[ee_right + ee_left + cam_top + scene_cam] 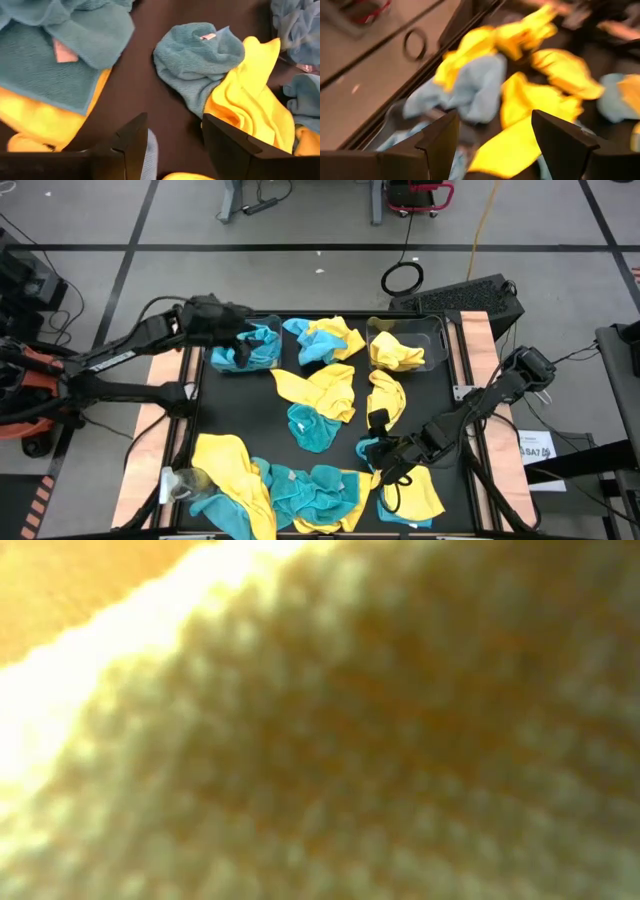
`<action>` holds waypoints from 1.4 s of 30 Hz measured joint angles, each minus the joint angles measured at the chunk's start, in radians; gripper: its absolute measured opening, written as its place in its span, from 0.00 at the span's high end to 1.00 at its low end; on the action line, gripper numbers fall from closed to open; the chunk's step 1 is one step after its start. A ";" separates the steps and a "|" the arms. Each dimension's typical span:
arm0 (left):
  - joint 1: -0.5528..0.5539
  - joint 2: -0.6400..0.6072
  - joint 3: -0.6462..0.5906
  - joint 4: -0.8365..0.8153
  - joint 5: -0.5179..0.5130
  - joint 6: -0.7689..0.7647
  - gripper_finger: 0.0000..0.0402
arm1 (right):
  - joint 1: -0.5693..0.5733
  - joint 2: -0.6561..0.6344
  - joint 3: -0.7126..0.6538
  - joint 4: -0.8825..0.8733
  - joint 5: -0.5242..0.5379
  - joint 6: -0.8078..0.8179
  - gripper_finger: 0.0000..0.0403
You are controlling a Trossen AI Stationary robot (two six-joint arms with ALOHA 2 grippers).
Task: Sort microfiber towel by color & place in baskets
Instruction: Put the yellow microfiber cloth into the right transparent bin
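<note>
The left pincer (240, 332) hangs over the far-left basket (245, 348), which holds teal towels (255, 350). Its own wrist view shows both fingers (437, 145) spread apart with nothing between them, a pale teal towel (475, 90) and yellow towels (540, 100) lying blurred beyond.

The right pincer (378, 448) sits low over the near-right part of the black tabletop (230, 405), beside a small teal towel (368, 448). In its wrist view the fingers (131, 140) stand apart and empty above bare tabletop, with a crumpled teal towel (195, 60) just ahead, touching a yellow towel (250, 105).

From above, the far-right basket (438, 340) holds a yellow towel (395, 355). Loose yellow and teal towels are scattered between the baskets, across the middle (318, 395) and in a mixed heap along the near edge (300, 490).

The low view gives only a close, blurred yellow towel weave (350, 740) filling the picture; neither arm nor basket shows there. Only the high view shows both baskets together.
</note>
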 joint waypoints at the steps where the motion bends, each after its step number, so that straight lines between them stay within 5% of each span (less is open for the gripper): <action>1: -0.028 -0.006 0.000 0.013 -0.001 0.002 0.36 | -0.009 0.000 0.000 0.002 0.000 -0.007 0.55; 19: -0.485 0.073 -0.097 0.245 -0.060 0.074 0.36 | -0.226 0.000 0.000 0.025 -0.084 -0.094 0.55; 42: -0.751 0.308 -0.157 0.529 -0.090 0.105 0.36 | -0.445 0.009 -0.213 0.350 -0.241 -0.147 0.55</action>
